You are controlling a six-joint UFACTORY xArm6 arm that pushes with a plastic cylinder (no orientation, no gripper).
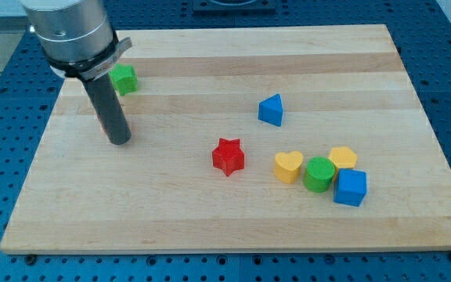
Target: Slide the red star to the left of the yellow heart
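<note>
The red star [228, 156] lies near the middle of the wooden board [210, 219]. The yellow heart [288, 166] lies to its right, with a small gap between them. My tip [119, 141] rests on the board far to the left of the red star and a little higher in the view. The rod rises from it toward the view's top left. It touches no block that I can see.
A green cylinder [319, 174] touches the yellow heart's right side. A yellow block [343, 157] and a blue cube [351, 187] sit right of it. A blue triangular block [272, 110] lies above the heart. A green block [123, 78] sits at top left, behind the rod.
</note>
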